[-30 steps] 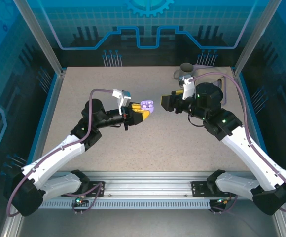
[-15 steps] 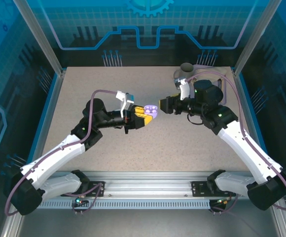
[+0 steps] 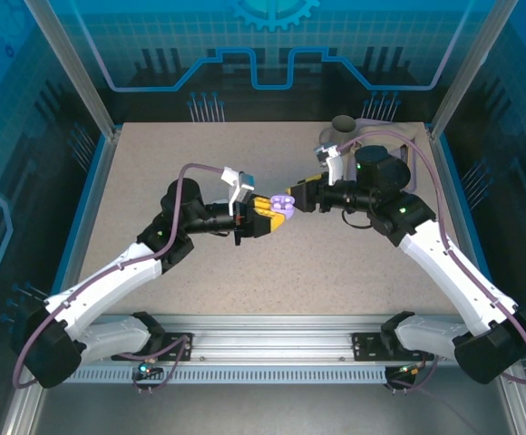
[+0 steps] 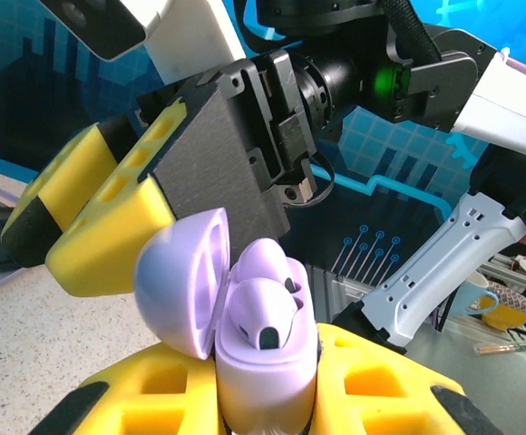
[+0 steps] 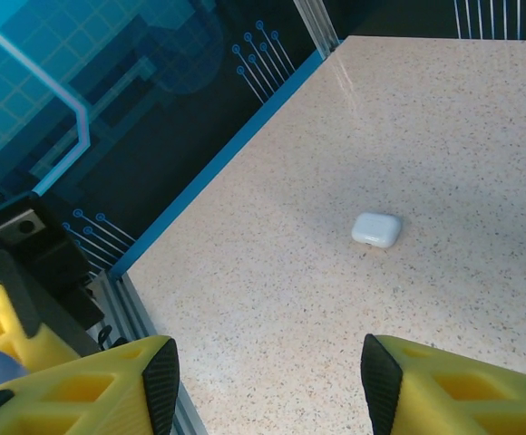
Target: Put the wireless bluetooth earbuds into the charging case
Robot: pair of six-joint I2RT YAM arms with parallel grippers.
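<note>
Left end effector [image 3: 277, 211] opposite right [image 3: 300, 195]

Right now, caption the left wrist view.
Left gripper holds the open lavender charging case, earbuds seated inside, right gripper close by.

Left arm [image 3: 118, 272]: reaches from the lower left up toward frame centre, elbow bent.
Left tool [image 3: 277, 210]: points right at centre, yellow fingers clamped on the lavender charging case [image 4: 263, 358].
Right arm [image 3: 444, 263]: rises from the lower right, then bends left toward centre.
Right tool [image 3: 305, 193]: points left, fingers parted with nothing between them; its tip sits just beside the left tool's tip.
</note>
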